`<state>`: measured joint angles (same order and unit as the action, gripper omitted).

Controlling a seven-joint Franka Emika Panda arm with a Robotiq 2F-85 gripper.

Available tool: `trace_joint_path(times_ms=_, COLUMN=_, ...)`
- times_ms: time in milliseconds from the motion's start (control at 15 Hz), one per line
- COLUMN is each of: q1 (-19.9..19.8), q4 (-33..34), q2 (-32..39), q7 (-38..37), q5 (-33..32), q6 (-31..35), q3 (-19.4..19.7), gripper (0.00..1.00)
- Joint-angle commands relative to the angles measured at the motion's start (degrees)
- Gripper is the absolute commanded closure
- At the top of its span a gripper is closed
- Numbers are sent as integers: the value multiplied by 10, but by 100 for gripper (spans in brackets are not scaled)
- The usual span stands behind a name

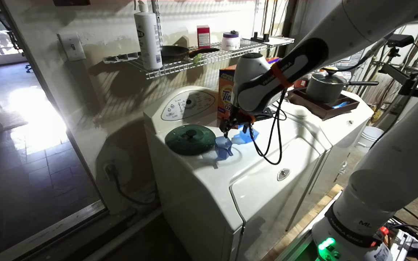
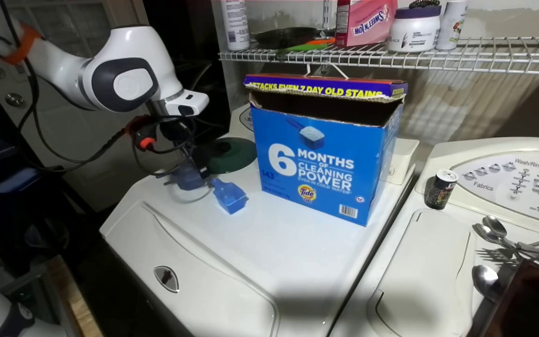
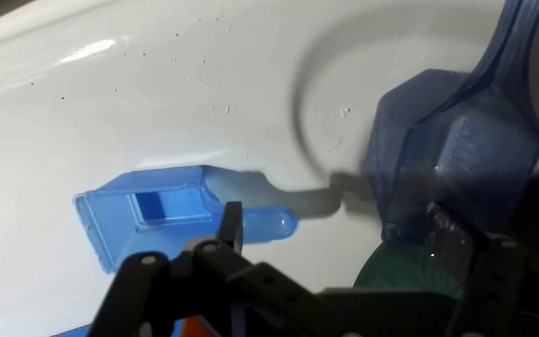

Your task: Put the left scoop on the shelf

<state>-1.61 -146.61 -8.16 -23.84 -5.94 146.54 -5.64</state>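
The left scoop, a translucent dull-blue plastic cup with a handle, lies beside the green disc on the washer top [image 1: 224,149] [image 2: 187,175]. In the wrist view this left scoop [image 3: 475,154] fills the right side, its handle reaching the top edge. My gripper [image 3: 342,224] [image 1: 235,131] hangs low over the washer, open, jaws wide apart with nothing held. One of its fingers [image 3: 454,248] overlaps the cup's lower part in the wrist view; whether it touches cannot be told. The white wire shelf [image 1: 180,68] [image 2: 508,61] runs along the wall above.
A bright-blue scoop [image 3: 162,224] [image 2: 229,196] lies close by, under the other finger. The green disc [image 1: 190,140] adjoins the left scoop. A tall Tide box [image 2: 316,164] stands behind. On the shelf are a white bottle [image 1: 147,40], a pan [image 1: 174,53], a pink box [image 2: 365,23] and a jar [image 2: 413,30].
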Motion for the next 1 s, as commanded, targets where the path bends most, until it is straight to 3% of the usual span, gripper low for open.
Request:
trace_joint_path(times_ms=0, q1=0, q4=10, q2=36, q7=-12, q5=-6, q6=48, q3=6, gripper=0)
trace_joint_path(times_ms=533, q1=16, q4=22, q2=70, q7=24, q5=44, q6=111, q3=13, gripper=0)
trace_joint_path(times_ms=933, q1=30, q4=25, q2=64, q7=64, q5=115, q6=100, q3=12, gripper=0)
